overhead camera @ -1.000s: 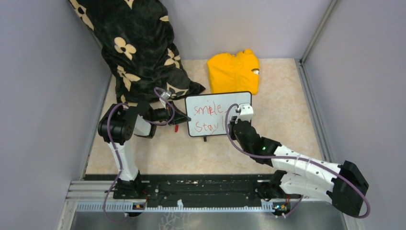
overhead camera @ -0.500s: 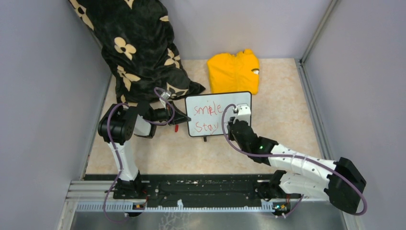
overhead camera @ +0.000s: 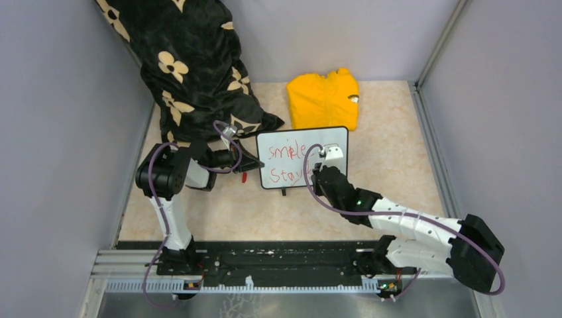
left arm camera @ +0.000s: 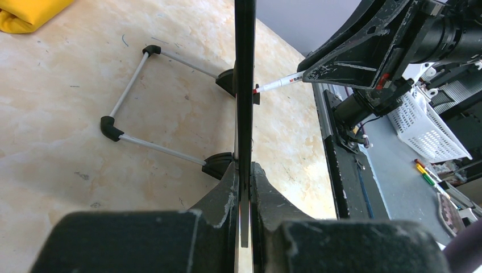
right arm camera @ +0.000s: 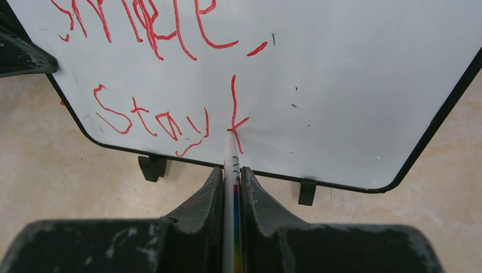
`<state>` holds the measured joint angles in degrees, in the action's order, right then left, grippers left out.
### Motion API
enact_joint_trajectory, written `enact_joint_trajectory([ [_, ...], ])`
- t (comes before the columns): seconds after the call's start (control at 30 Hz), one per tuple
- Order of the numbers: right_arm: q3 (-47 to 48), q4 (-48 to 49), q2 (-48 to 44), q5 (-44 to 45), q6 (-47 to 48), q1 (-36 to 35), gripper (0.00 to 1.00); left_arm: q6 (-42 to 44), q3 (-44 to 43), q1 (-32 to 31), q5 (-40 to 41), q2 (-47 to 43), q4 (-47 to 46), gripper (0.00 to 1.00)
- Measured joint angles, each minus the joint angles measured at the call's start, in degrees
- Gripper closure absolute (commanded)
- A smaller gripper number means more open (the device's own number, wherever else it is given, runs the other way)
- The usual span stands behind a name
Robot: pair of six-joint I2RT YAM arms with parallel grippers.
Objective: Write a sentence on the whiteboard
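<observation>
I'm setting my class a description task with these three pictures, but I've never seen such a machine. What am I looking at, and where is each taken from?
Two robot arms are bolted to a table. One picture looks down from above; the other two come from a camera on each wrist. The left gripper pinches the edge of a small whiteboard. The right gripper holds a marker, tip on the board, writing the sentence in red: "smile", "stay", then another letter. Behind are a yellow garment and a black flowered cloth.
</observation>
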<state>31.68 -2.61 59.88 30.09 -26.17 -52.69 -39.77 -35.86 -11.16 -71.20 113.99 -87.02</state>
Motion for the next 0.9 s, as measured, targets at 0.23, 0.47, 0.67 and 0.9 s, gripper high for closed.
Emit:
enact_joint_trajectory([
  [0.23,0.0,-0.83,-0.52,0.55,-0.35,0.0,1.0,0.02,-0.02,0.0,0.0,0.0,0.02,1.0],
  [0.47,-0.15,-3.28,-2.14,2.84,-0.74,0.26,1.0,0.02,-0.02,0.0,-0.02,0.0,0.02,1.0],
  [0.67,-0.2,-4.7,-3.72,3.21,-0.92,0.42,1.0,0.02,-0.02,0.0,-0.02,0.0,0.04,1.0],
  [0.9,-0.24,-3.56,-8.26,3.1,-0.48,0.48,1.0,0.02,-0.02,0.0,-0.02,0.0,0.04,1.0],
])
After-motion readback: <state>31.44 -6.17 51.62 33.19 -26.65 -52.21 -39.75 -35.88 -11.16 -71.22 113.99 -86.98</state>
